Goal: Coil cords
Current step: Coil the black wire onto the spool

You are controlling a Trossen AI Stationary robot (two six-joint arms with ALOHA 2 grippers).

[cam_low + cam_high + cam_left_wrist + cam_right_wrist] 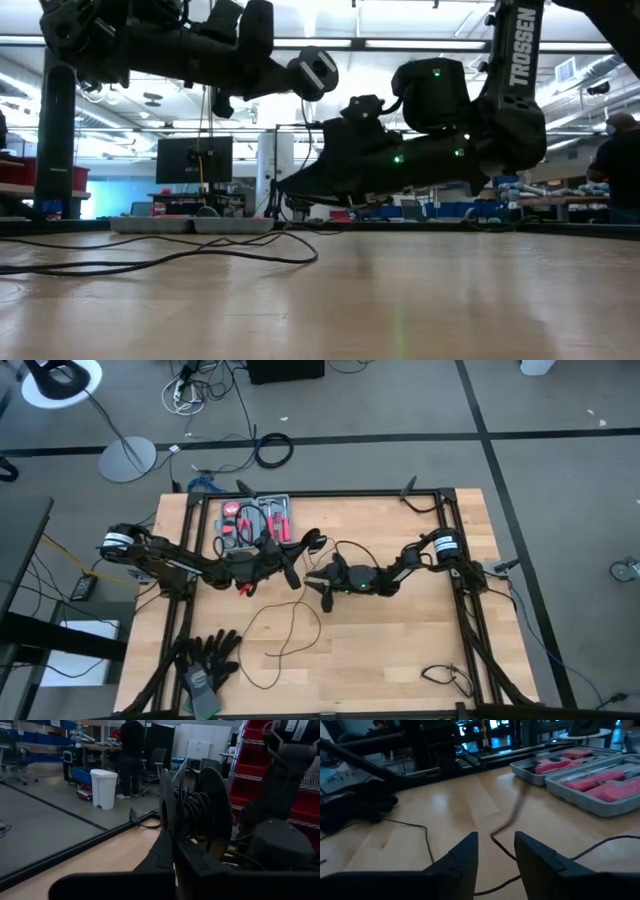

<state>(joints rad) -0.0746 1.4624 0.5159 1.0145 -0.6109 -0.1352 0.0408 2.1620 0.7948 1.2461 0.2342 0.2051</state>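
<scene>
The thin black cord [285,625] lies in loose loops on the wooden table, and part of it is wound on a round black spool [197,805]. My left gripper [295,552] is shut on this spool and holds it high above the table's middle [315,72]. My right gripper [495,850] sits low over the table just right of centre, pointing left. It is open, with a stretch of the cord [507,822] running on the wood between its fingertips; I cannot tell whether they touch it. My left gripper pinches the rim of one of the spool's thin discs [166,827] between its two fingers. The fingers come in level from the table's left. The spool stands on edge, lifted clear of the table, with cord wound between its discs.
A grey tray of red-handled tools [255,520] stands at the far side, left of centre. Black gloves [205,660] lie at the near left edge. A short cable [445,678] lies near the right front corner. A dark frame [455,590] borders the table.
</scene>
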